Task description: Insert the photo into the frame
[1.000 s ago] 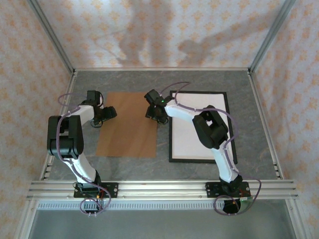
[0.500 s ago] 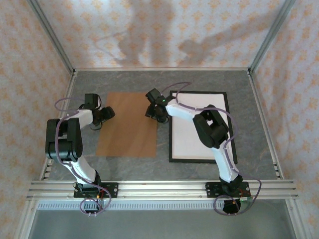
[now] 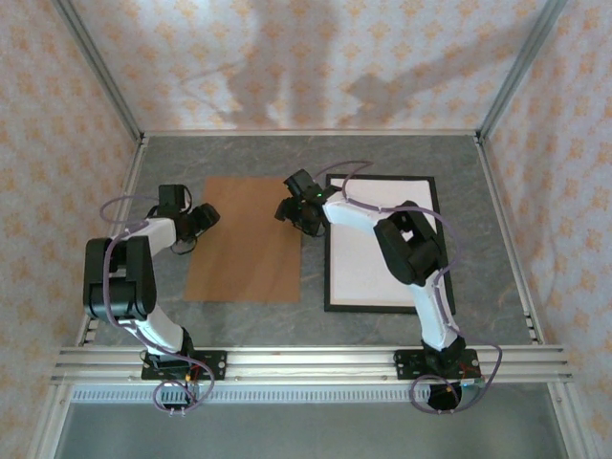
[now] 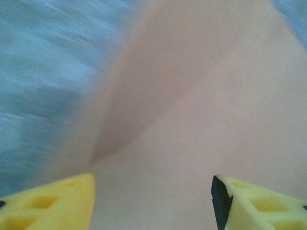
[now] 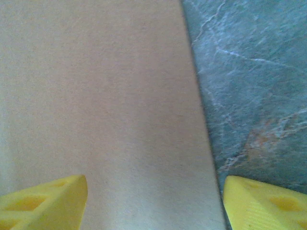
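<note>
**Both claws wide over the backing board, print lying in the frame**

The left claw [image 4: 152,196] stands wide with nothing between its yellow fingers, hanging just above the left edge of the brown backing board [image 3: 244,249]; its wrist view is blurred. The right claw [image 5: 154,201] is equally wide and empty over the board's right edge, towards the far corner, where the board meets the grey tabletop [image 3: 249,158]. Just right of the board, apart from it, lies the black frame [image 3: 373,307]. The photo [image 3: 363,273] sits inside it with its plain white back up.

The print looks like thin paper: light, limp, easy to crease and lying flat. Any correction is best made by nudging its border or lifting a corner, not pinching the middle. The board, probably the next piece to go in, looks stiff, thin and light. A hold on its left and right edges should carry it level
</note>
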`<state>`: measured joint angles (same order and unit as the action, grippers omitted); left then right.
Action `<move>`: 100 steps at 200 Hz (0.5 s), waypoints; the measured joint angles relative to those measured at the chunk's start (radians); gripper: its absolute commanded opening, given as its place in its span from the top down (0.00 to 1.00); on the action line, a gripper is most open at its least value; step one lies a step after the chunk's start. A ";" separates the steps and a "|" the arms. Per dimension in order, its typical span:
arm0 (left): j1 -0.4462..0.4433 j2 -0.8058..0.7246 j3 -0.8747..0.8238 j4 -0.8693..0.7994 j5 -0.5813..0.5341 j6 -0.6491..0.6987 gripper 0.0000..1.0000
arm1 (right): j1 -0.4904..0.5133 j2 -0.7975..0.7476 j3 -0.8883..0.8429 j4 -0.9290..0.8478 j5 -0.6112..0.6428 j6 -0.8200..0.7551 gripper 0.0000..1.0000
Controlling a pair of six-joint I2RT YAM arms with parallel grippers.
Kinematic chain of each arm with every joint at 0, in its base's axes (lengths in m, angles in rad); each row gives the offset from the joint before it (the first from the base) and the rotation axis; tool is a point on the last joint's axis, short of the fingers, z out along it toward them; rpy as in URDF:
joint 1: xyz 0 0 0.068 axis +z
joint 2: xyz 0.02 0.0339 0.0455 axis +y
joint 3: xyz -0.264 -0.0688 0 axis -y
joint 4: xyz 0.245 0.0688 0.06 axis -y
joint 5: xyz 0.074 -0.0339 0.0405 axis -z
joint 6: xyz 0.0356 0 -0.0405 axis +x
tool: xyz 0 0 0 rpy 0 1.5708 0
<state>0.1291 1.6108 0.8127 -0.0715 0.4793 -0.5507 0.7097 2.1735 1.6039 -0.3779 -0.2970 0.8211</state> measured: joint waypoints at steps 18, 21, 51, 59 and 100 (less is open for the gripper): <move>-0.043 -0.042 -0.013 0.013 0.106 -0.035 0.36 | -0.001 -0.003 -0.005 0.011 -0.005 0.002 0.19; -0.044 -0.044 -0.014 0.013 0.112 -0.037 0.36 | -0.001 -0.004 -0.006 0.012 -0.006 0.002 0.19; -0.048 -0.136 -0.025 0.012 0.174 -0.071 0.31 | -0.007 -0.009 -0.016 0.028 -0.024 0.002 0.18; -0.048 -0.160 -0.025 0.004 0.166 -0.067 0.27 | -0.007 -0.010 -0.017 0.028 -0.025 0.002 0.18; -0.043 -0.190 0.034 -0.156 -0.047 0.045 0.12 | -0.008 -0.010 -0.016 0.026 -0.024 -0.022 0.17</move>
<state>0.0856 1.4212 0.8471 -0.2276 0.4328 -0.5056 0.7021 2.1639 1.5879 -0.3523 -0.3214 0.7990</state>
